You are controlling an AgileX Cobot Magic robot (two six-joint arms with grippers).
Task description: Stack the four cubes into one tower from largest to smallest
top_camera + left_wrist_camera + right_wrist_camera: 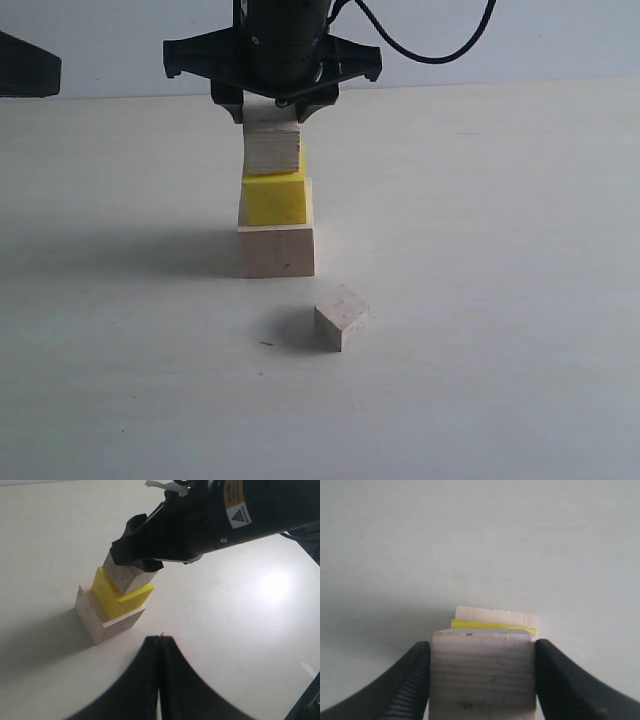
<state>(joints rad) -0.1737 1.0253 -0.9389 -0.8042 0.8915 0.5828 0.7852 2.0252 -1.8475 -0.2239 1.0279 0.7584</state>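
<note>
The right gripper (272,110) clasped a small wooden cube (273,145), which rested on the yellow cube (275,198) atop the large pale cube (277,250). The other small cube (341,317) lay on the table (500,300) near the stack's front — the left gripper (159,680) was pinched closed.

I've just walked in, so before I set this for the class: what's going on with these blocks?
The right gripper is closed on a small wooden cube, holding it on top of the yellow cube, which sits on the large wooden cube. The second small cube lies loose on the table in front of the stack. The left gripper is shut, empty and back from the stack.
</note>
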